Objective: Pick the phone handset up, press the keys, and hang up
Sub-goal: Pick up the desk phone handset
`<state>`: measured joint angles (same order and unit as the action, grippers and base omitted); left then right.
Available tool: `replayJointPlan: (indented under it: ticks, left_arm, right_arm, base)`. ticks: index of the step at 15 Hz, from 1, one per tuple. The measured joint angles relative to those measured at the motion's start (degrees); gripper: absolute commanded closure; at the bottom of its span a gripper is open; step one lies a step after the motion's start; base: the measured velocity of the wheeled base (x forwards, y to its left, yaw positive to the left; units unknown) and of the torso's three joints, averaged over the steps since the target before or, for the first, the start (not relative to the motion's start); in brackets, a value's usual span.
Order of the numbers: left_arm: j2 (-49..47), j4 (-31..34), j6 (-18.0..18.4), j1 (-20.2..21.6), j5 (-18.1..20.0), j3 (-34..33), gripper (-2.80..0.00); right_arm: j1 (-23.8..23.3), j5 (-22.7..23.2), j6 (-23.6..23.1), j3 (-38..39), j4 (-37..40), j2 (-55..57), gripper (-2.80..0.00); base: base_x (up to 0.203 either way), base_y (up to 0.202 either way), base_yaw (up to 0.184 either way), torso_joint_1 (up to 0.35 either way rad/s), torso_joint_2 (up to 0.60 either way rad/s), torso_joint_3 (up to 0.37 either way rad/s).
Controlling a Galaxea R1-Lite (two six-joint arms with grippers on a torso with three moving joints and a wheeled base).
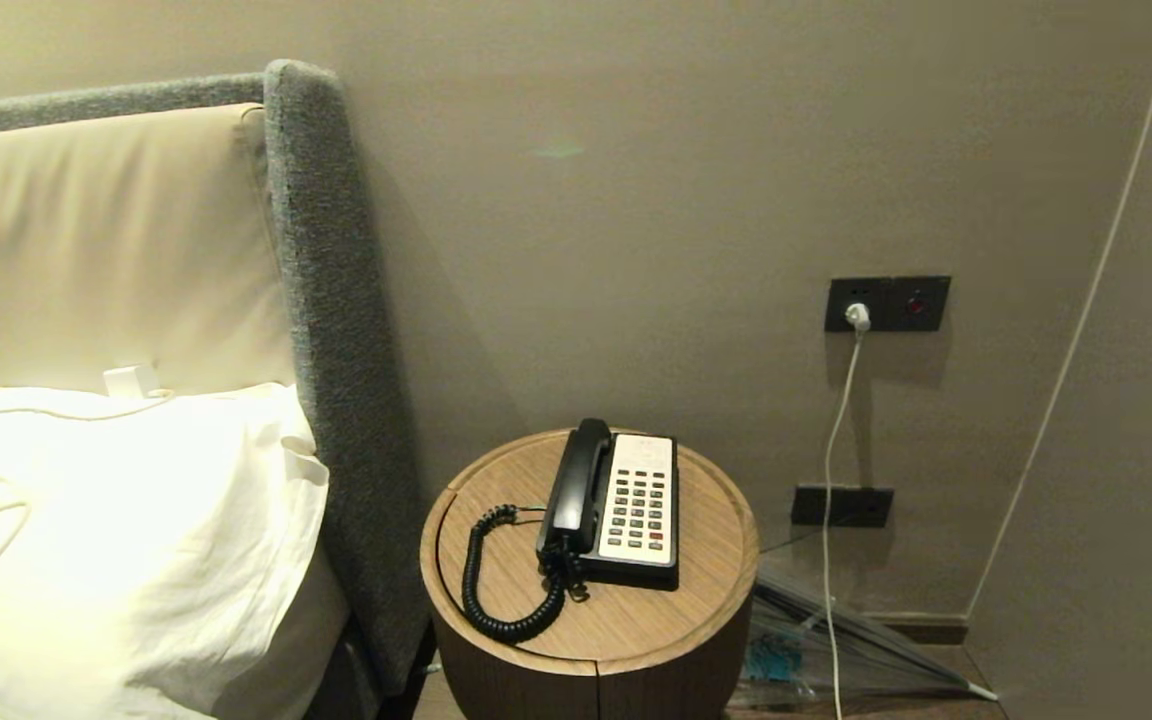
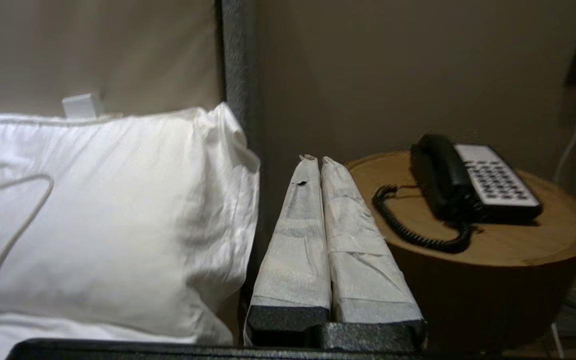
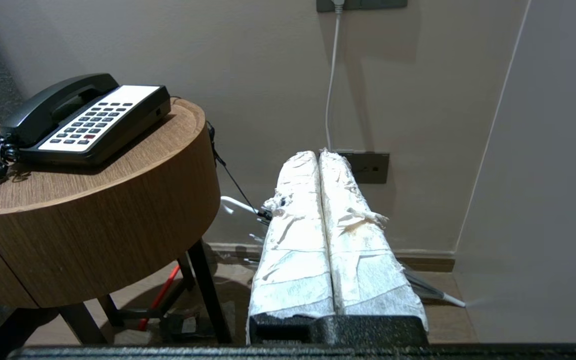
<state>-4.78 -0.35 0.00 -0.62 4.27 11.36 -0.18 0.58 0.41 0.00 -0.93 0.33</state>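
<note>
A round wooden desk (image 1: 636, 620) stands beside a bed whose grey fabric headboard edge (image 1: 326, 300) frames a cream padded panel (image 1: 106, 240). A white pillow (image 1: 116, 530) lies on the bed. On the beige wall, a white plug (image 1: 857, 317) sits in a black socket plate (image 1: 887, 303), its cable (image 1: 829, 470) hanging down. A folded clear umbrella (image 1: 836, 650) lies on the floor.

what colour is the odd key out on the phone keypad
Red: one red key among the dark grey keys on the cream faceplate, clearest in the right wrist view.
</note>
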Motion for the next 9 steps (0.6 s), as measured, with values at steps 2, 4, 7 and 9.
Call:
replayJointPlan:
  ticks: [2,4,7,9]
  left_arm:
    - [-9.73,2.98,-0.39,0.0,2.25,12.4,0.0]
    - [-22.96,6.12,-1.15,-0.44,5.11,28.2,0.0]
    - [-44.33,12.85,-3.88,-2.82,10.08,50.22,0.0]
    - [-57.43,18.67,-6.79,-6.46,11.75,62.55,0.0]
  right_arm:
    - [0.0,0.02,0.0,0.0,-0.01,0.0,0.0]
    - [0.0,0.01,0.01,0.0,-0.01,0.0,0.0]
    - [0.0,0.02,0.02,0.0,-0.01,0.0,0.0]
    - [0.0,0.02,-0.01,0.0,-0.01,0.0,0.0]
  base:
    - [0.0,0.0,0.0,0.0,0.0,0.0]
    - [0.0,0.0,0.0,0.0,0.0,0.0]
    - [0.0,0.0,0.0,0.0,0.0,0.0]
    - [0.0,0.0,0.0,0.0,0.0,0.0]
